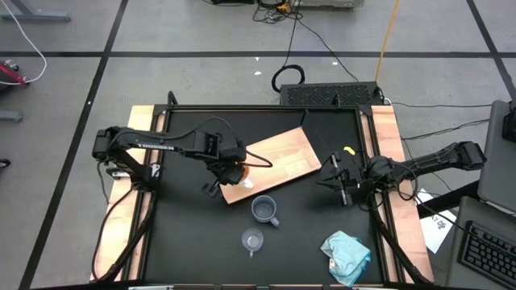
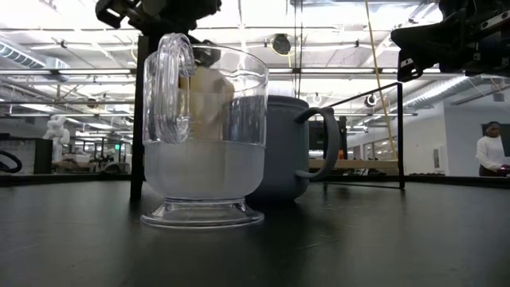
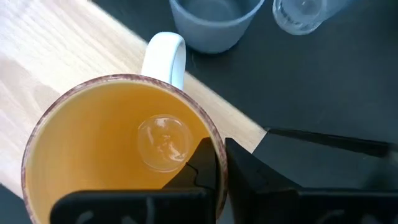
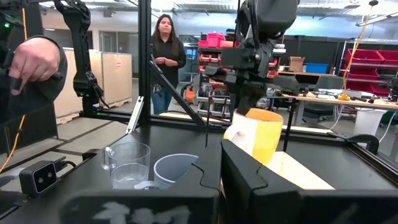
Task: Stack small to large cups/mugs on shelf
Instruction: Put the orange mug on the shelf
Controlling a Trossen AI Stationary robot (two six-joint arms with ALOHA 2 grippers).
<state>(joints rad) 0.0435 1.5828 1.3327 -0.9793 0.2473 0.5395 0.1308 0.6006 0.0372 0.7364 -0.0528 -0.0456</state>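
The orange mug with a white handle hangs in my shut left gripper over the near-left corner of the light-wood shelf. I cannot tell whether its base touches the board. The blue-grey mug stands upright on the black table just near of the shelf. The clear glass cup stands nearer the front edge. My right gripper waits shut at the table's right, level, touching nothing. My left gripper holds the orange mug by its rim, about a quarter turn round from the handle. One finger is inside the mug and one outside, with the wall pinched between them. The fingers come from above, slanting down. The mug's mouth faces up.
A crumpled pale teal cloth lies at the near right. A small yellow thing lies right of the shelf. Black frame posts edge the table. A person stands beyond it, and a hand shows closer by.
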